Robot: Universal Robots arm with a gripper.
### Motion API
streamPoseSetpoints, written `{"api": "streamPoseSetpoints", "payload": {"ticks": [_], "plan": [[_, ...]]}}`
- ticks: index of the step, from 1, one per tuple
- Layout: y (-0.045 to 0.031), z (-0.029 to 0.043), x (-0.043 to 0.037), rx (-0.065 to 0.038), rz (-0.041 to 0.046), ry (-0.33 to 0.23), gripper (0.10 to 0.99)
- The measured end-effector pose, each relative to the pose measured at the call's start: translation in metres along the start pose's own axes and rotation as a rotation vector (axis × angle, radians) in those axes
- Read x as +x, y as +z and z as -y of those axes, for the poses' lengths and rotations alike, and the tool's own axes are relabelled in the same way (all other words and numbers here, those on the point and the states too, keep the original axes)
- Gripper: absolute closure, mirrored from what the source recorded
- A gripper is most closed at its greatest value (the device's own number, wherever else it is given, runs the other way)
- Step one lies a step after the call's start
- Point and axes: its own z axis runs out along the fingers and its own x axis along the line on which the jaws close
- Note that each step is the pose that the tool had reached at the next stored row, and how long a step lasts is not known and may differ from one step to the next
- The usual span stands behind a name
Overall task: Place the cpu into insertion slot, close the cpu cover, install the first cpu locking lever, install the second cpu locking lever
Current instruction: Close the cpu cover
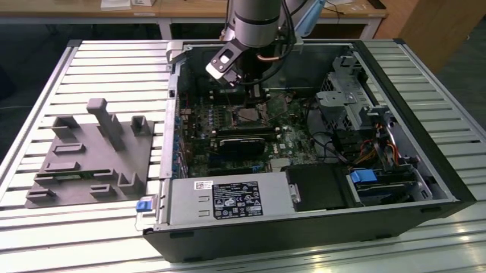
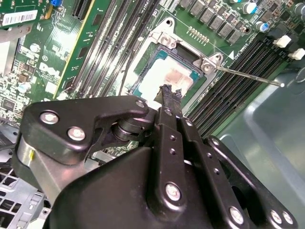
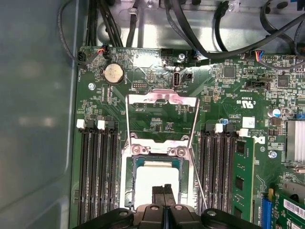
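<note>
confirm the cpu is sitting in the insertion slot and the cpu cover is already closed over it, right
The cover part is wrong. The cpu does sit in the insertion slot, but the cpu cover is open, swung back away from it, as the first wrist view shows.

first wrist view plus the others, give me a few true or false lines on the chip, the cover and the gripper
1. The chip sits in the socket. True.
2. The cover is shut over the chip. False: it is swung open, and bare board shows through its window.
3. The gripper has its fingertips spread wide. False: they are together, right at the chip's top.
4. The grey stand is inside the computer case. False: it stands on the slatted table, at the exterior view's left of the case.
5. Memory slots run on both sides of the socket. True.
</note>
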Motion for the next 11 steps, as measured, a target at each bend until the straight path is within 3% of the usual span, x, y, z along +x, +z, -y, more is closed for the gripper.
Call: {"api": "streamPoseSetpoints", "payload": {"ticks": [6,11], "plan": [[-0.0050,-0.0009,0.0001,0.000,-0.0003,0.000,0.980],[-0.0049,-0.0078,-0.0001,0.000,-0.0002,0.000,0.980]]}}
